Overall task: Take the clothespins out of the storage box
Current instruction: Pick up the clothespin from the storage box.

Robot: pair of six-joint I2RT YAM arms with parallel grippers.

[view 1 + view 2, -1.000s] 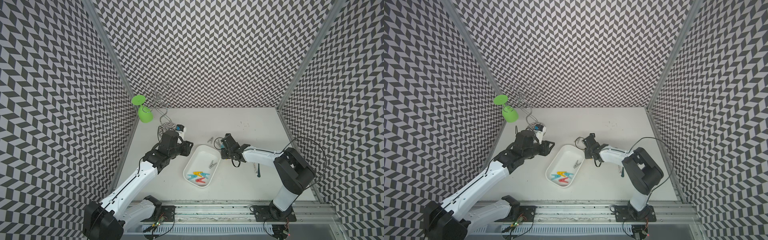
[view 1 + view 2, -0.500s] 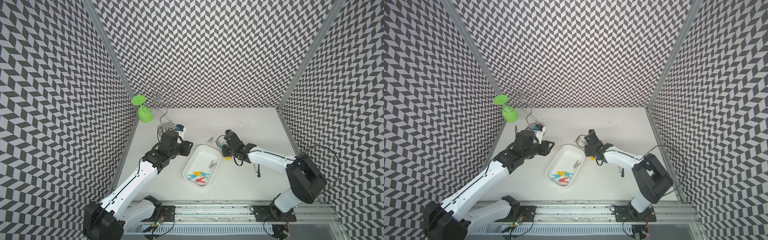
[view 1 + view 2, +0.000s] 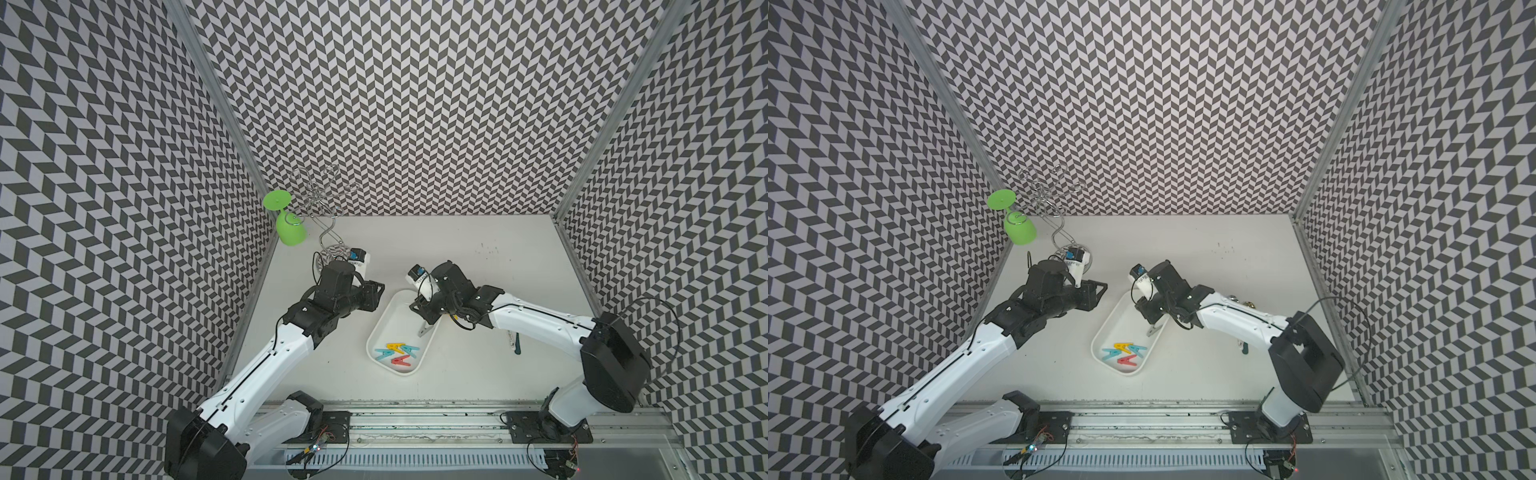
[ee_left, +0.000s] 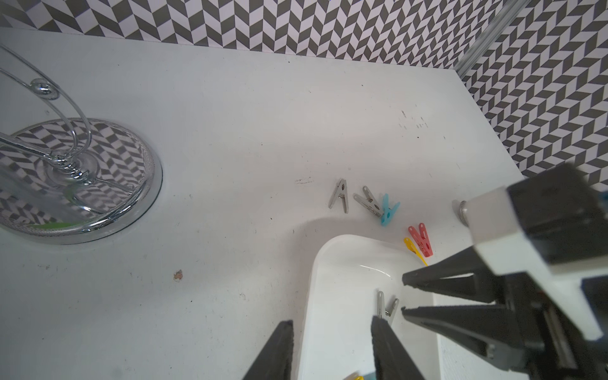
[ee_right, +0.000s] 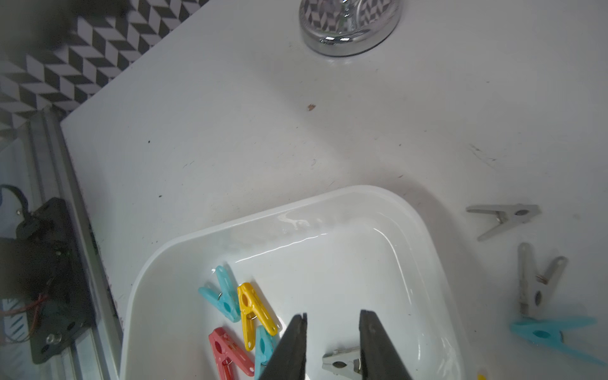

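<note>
The white storage box [image 3: 375,332] [image 3: 1100,337] lies mid-table. Inside it, teal, yellow and red clothespins [image 3: 397,353] [image 5: 243,312] cluster at the near end, and one grey clothespin [image 3: 426,330] [image 5: 340,362] lies apart. My right gripper [image 3: 428,323] [image 5: 332,317] is open and points down into the box, its fingers either side of the grey clothespin, apart from it. My left gripper [image 3: 379,287] [image 4: 330,322] is open and empty over the box's left rim. Grey [image 4: 339,195], teal [image 4: 389,210], red [image 4: 420,240] and yellow [image 4: 414,250] clothespins lie on the table past the box's far end.
A chrome wire rack [image 3: 322,199] on a round base [image 4: 98,184] stands at the back left with a green glass [image 3: 290,229] hanging from it. A thin dark utensil [image 3: 516,345] lies right of the box under my right arm. A metal rail [image 3: 415,409] runs along the front.
My right gripper has gone from shut to open and swung from beside the box's far end to over the grey clothespin inside. The left arm has not moved.
</note>
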